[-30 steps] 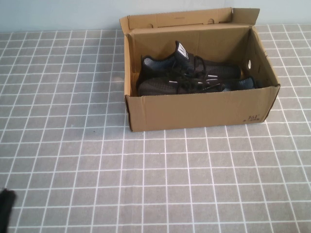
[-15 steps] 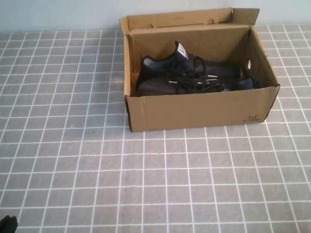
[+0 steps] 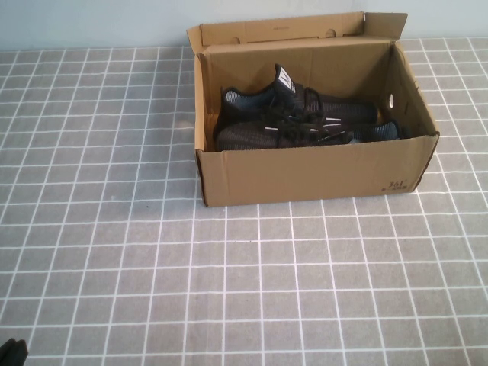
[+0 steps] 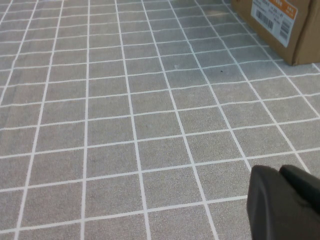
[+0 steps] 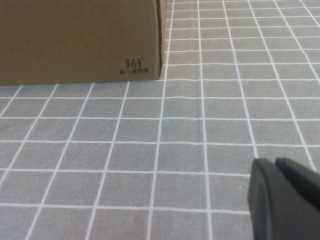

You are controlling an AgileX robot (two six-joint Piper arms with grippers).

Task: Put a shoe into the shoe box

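The brown cardboard shoe box (image 3: 313,174) stands open at the back middle of the table. Two black knit sneakers lie inside it side by side: the near shoe (image 3: 282,135) and the far shoe (image 3: 305,103) with its white tongue label up. My left gripper (image 3: 11,352) sits low at the table's front left corner, shut and empty; it also shows in the left wrist view (image 4: 282,172). My right gripper (image 5: 277,165) is out of the high view, shut and empty above the cloth, facing the box's printed corner (image 5: 134,64).
A grey cloth with a white grid (image 3: 252,282) covers the table. A pale wall runs behind the box. The box's labelled end (image 4: 275,15) shows in the left wrist view.
My left gripper has drawn back toward the front left corner, so less of it shows. The box and shoes have not moved.
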